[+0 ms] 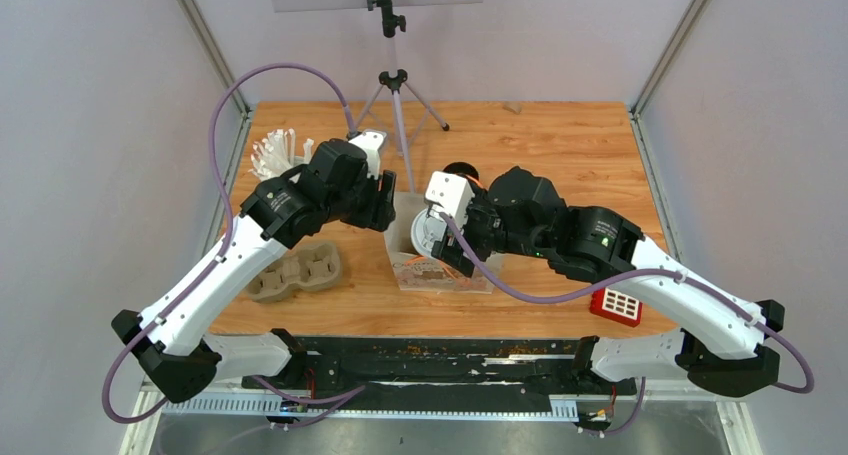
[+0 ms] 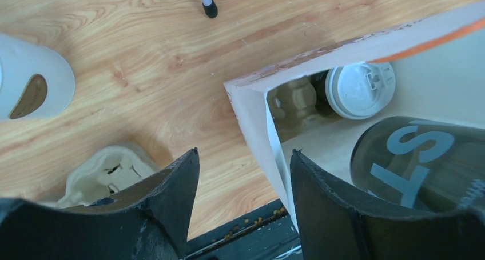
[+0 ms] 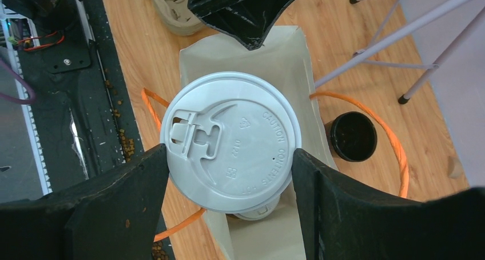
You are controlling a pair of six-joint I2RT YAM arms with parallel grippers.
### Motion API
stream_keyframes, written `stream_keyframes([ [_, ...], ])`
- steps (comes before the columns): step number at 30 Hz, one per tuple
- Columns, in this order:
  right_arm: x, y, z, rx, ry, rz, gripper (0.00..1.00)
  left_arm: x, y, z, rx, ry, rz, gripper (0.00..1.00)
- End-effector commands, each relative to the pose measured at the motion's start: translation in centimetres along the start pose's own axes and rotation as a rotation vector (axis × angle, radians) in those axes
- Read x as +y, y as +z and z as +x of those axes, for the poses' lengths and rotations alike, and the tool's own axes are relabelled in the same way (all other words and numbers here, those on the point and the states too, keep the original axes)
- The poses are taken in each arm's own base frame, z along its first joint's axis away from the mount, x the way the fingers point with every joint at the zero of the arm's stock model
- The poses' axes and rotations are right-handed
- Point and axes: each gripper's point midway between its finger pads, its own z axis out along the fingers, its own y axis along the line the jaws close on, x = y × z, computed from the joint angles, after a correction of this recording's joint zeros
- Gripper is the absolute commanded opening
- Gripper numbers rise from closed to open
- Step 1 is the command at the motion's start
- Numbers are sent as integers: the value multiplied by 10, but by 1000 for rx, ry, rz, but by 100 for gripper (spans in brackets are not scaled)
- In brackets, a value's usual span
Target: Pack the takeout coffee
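A: Found the right gripper (image 3: 230, 157) pinching one lidded cup (image 3: 234, 134) under its lid, over the open paper bag (image 3: 286, 51).
B: Judged it light, thin-walled, crushable; slick lid. Needed a gentle hold on the paper wall, never the lid.
A: Found the left gripper (image 2: 243, 153) spread, straddling the bag's left rim without pinching.
B: Saw little room inside: second lidded cup (image 2: 360, 88) already seated deep. Noted, beyond, an orange handle (image 3: 394, 151) and tripod legs (image 3: 400, 20) crowding the far side.
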Motion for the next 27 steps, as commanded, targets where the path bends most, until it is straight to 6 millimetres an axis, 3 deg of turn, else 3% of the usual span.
stream_keyframes([
  [1, 11, 0, -13, -69, 43, -44, 70, -6, -12, -9, -57, -40, 67, 65],
  [6, 14, 5, -12, -79, 56, -44, 70, -30, -5, -3, -63, -59, 229, 49],
  [17, 13, 17, 11, -59, -59, -24, 72, -54, -18, -12, -157, 90, 407, 2],
  [22, 7, 20, 7, -31, -79, -21, 72, -53, -13, -2, -142, 185, 425, 0],
  [27, 10, 25, 20, -10, -85, -32, 72, -51, -13, -4, -145, 194, 412, 0],
])
